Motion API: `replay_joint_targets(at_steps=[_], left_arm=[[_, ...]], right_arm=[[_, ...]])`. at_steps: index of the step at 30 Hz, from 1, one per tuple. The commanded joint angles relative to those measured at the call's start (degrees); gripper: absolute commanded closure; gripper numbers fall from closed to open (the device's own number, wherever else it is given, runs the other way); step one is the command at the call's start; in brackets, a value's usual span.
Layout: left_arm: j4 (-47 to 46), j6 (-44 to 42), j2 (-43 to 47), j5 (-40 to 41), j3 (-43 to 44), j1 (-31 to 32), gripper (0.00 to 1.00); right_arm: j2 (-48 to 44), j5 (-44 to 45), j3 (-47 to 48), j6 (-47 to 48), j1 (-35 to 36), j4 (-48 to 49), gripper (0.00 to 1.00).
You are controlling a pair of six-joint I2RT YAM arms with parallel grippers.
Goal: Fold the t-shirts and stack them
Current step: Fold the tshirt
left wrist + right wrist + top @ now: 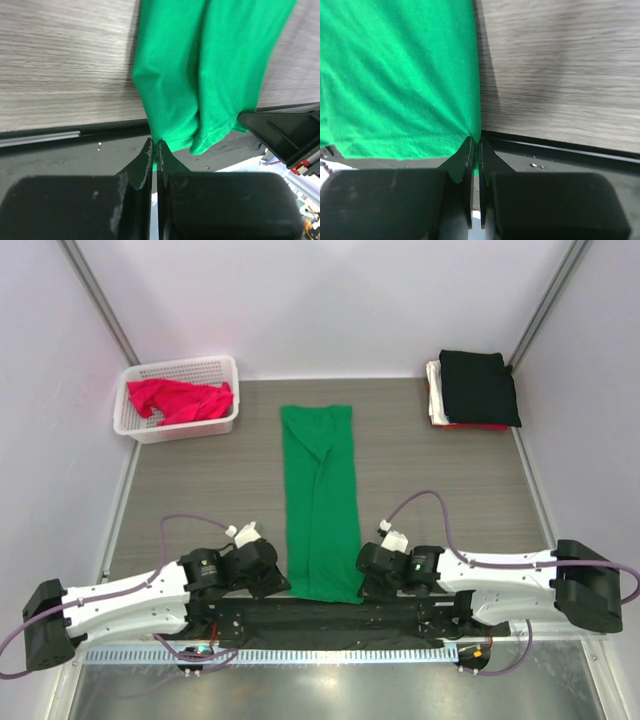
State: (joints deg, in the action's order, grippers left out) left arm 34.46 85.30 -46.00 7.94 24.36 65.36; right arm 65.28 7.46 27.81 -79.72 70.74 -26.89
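The bright green t-shirt (320,500) lies as a long narrow strip down the middle of the table, its near hem over the table's front edge. My left gripper (280,583) is shut on the hem's near left corner (159,134). My right gripper (362,578) is shut on the near right corner (472,131). The green cloth shows pinched between both pairs of fingertips. A red-pink t-shirt (180,400) lies crumpled in the white basket (226,367). A folded stack with a black t-shirt (478,386) on top, white and red edges beneath, sits at the far right.
The black rail (330,625) of the arm bases runs along the near edge under the hem. Grey walls and metal posts (100,300) close in the table's sides and back. Bare wood-grain table (200,480) lies on both sides of the green strip.
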Motion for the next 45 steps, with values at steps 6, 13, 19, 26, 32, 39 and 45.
replay_joint_targets(at_steps=[6, 13, 19, 26, 32, 39, 45], left_arm=[[14.9, -4.0, -2.8, 12.8, 13.3, -0.5, 1.0], [13.5, -16.5, -10.1, 11.8, 22.9, -10.1, 1.0], [9.6, -27.0, -19.1, 6.8, 30.7, -21.0, 1.0], [7.1, -36.5, -33.2, 2.6, 42.5, -29.8, 1.0], [5.7, -40.7, -42.9, 0.5, 49.8, -34.3, 1.0], [5.0, -42.3, -50.8, -1.5, 54.2, -37.0, 1.0], [4.1, -42.4, -53.3, -2.1, 54.3, -38.6, 1.0]], right_arm=[[-1.1, 12.4, 13.7, 3.2, -3.6, -13.4, 0.99], [5.5, 10.8, 24.2, 15.9, -15.3, -14.3, 0.99], [13.3, 9.7, 34.1, 25.2, -23.4, -14.6, 0.99], [22.9, 7.4, 43.7, 32.3, -31.2, -14.6, 0.99], [29.9, 5.0, 48.8, 36.0, -35.1, -13.6, 0.99], [35.7, 2.2, 52.2, 38.7, -38.3, -11.7, 0.99], [40.0, 0.5, 54.6, 40.9, -39.5, -10.5, 0.99]])
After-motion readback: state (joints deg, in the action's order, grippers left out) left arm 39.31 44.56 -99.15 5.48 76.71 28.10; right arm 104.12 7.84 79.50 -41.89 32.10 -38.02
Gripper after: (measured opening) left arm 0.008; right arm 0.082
